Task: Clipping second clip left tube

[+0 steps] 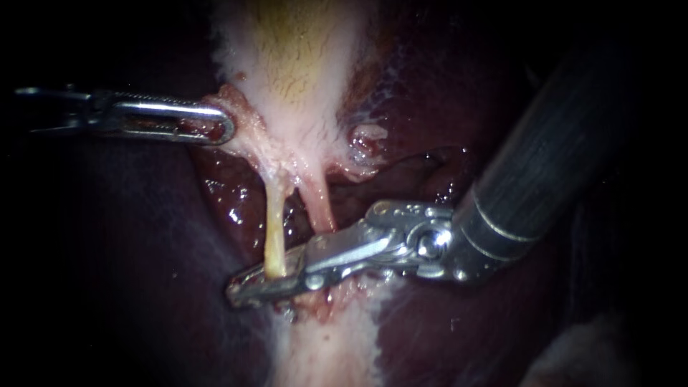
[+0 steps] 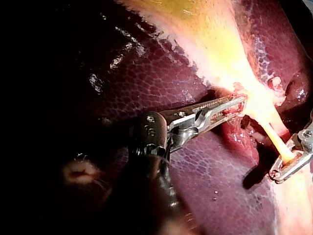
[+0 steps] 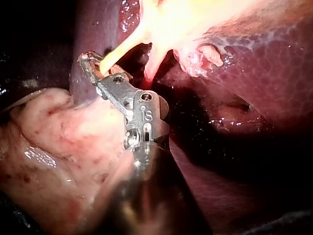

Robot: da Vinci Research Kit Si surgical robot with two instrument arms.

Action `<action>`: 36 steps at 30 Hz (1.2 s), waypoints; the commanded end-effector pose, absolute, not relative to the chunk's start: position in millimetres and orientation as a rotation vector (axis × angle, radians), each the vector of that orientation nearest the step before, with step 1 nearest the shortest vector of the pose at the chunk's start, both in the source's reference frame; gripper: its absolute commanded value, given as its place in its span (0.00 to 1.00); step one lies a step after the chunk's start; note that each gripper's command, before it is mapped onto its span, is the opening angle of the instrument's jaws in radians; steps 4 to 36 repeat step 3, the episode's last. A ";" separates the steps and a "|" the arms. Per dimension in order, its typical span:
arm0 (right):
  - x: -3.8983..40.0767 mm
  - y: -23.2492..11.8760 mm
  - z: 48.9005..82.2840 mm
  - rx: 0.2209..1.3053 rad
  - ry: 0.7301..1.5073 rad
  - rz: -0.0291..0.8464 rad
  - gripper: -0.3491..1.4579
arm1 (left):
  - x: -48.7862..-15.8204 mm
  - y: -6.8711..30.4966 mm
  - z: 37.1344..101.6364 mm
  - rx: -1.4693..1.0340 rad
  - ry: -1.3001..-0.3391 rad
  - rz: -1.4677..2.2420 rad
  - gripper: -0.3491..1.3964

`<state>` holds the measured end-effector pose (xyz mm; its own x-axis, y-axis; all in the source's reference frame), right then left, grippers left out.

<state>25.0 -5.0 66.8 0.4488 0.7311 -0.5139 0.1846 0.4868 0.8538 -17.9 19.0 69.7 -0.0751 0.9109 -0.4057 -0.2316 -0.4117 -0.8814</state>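
- Right instrument [image 1: 242, 289]: its shaft enters from the upper right and its jaws reach across to the foot of the left tube [image 1: 274, 229].
- Left tube: thin and yellowish. It hangs taut from the neck of the gallbladder [image 1: 294, 64] and its lower end runs in between the right instrument's jaws.
- Right instrument's jaws: nearly together, one on each side of the left tube, so they are clamped on it. Both wrist views show the same thing, with the tube ending inside the jaws.
- Right tube [image 1: 320, 208]: pinker, just beside the left tube on the shaft side. It passes behind the right instrument's jaws, outside their bite.
- Left instrument [image 1: 222, 123]: comes in level from the left. Its jaws are closed on a reddish fringe of tissue at the edge of the gallbladder neck, well apart from the right instrument.
- Liver [image 1: 129, 236]: dark and wet, lying on both sides of the tubes. A raw red bed shows between the left instrument and the left tube.
- Pale tissue [image 1: 330, 344]: lies under and beyond the right instrument's jaws.
- Obstruction: the near jaw hides the piece of left tube inside the bite.
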 end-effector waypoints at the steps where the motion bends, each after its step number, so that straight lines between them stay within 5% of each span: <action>1: 25.0 -5.0 66.8 1.039 1.084 0.427 0.00 | -17.9 19.0 69.7 -1.303 -0.809 1.637 0.00; 36: 25.0 -5.0 66.8 1.040 1.084 0.427 0.00 | -17.9 19.0 69.7 -1.303 -0.809 1.637 0.00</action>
